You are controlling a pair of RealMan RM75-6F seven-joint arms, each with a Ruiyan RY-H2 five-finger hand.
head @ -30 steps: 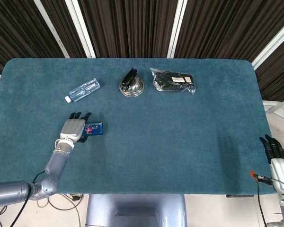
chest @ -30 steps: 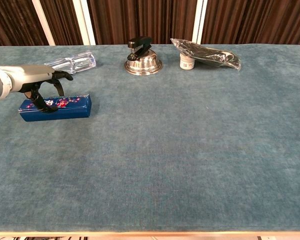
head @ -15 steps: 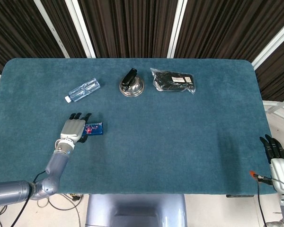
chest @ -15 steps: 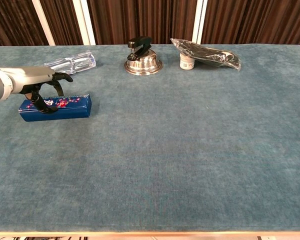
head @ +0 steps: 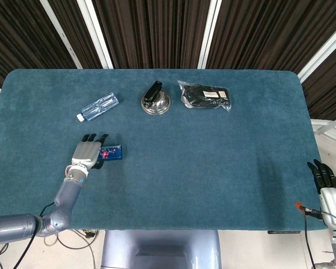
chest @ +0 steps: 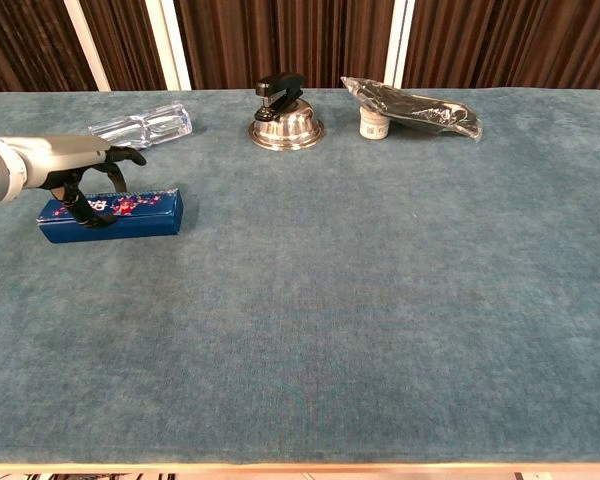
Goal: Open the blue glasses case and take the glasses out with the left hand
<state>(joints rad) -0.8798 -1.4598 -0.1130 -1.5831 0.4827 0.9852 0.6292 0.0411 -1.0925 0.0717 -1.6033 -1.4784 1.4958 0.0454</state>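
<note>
The blue glasses case [head: 114,152] [chest: 135,215], printed with small red flowers, lies closed and flat left of the table's middle, about halfway back. My left hand [head: 86,151] [chest: 78,172] arches over the case's left half, its dark fingertips [chest: 84,215] touching the lid and front wall. The fingers are spread and do not grip the case. No glasses are visible. My right hand [head: 326,182] hangs off the table's right edge with its fingers straight and nothing in them; the chest view does not show it.
A clear plastic bottle [head: 99,106] [chest: 143,125] lies behind the case. A black stapler sits on an upturned metal bowl [head: 155,103] [chest: 285,128] at the back centre. A plastic-wrapped black bundle [head: 205,96] [chest: 416,110] lies to its right.
</note>
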